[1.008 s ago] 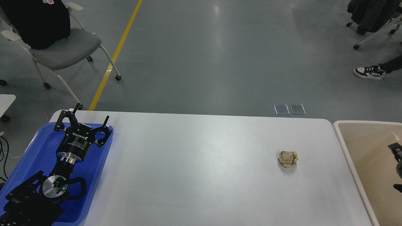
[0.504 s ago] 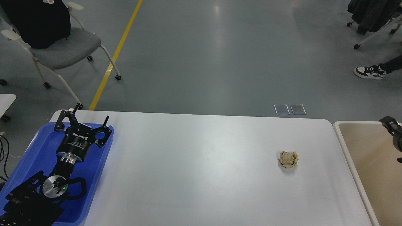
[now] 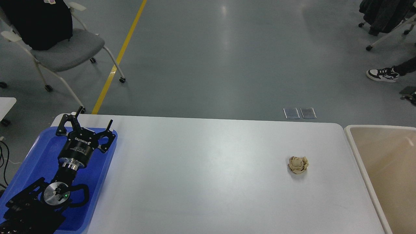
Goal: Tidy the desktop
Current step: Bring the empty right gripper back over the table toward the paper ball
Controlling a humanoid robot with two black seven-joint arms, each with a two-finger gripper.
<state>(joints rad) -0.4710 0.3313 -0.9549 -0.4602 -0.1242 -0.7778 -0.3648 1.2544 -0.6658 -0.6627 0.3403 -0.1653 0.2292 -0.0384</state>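
Hovering over the blue tray (image 3: 24, 165) at the counter's left end, the left tool (image 3: 87, 123) has its two fingers spread wide apart — nothing between them. The white counter (image 3: 201, 175) fills the lower middle of the view, with the tray overlapping its left edge and a beige bin (image 3: 359, 152) just beside its right edge. One crumpled tan paper ball (image 3: 298, 164) lies on the counter toward the right — apart from the bin. A small dark part at the far right edge (image 3: 410, 92) may be the right tool; I cannot tell its state.
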